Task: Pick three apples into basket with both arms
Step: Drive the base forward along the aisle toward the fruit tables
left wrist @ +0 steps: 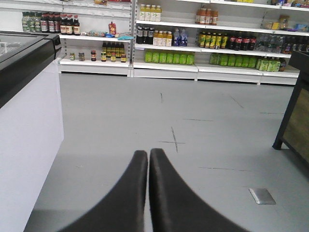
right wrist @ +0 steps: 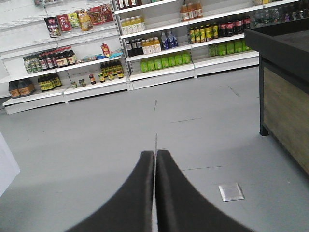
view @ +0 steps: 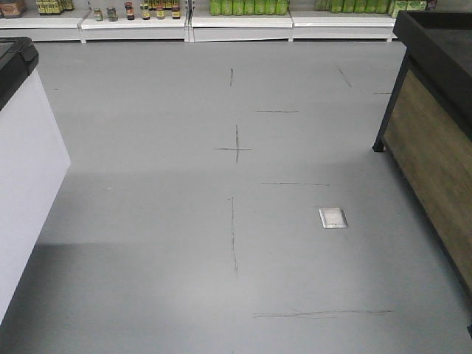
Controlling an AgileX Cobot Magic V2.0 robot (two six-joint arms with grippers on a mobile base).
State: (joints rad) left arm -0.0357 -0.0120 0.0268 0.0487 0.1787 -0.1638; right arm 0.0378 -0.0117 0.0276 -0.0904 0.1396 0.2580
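No apples and no basket show in any view. My left gripper [left wrist: 148,152] is shut and empty, its black fingers pressed together, pointing out over the grey shop floor. My right gripper [right wrist: 155,153] is also shut and empty, held over the same floor. Neither gripper nor arm shows in the front view.
A white chest freezer with a black rim [view: 22,162] stands at the left. A dark wooden display stand [view: 435,140] stands at the right. White shelves of bottles and jars [left wrist: 164,48] line the far wall. A metal floor plate [view: 332,217] lies in the grey floor.
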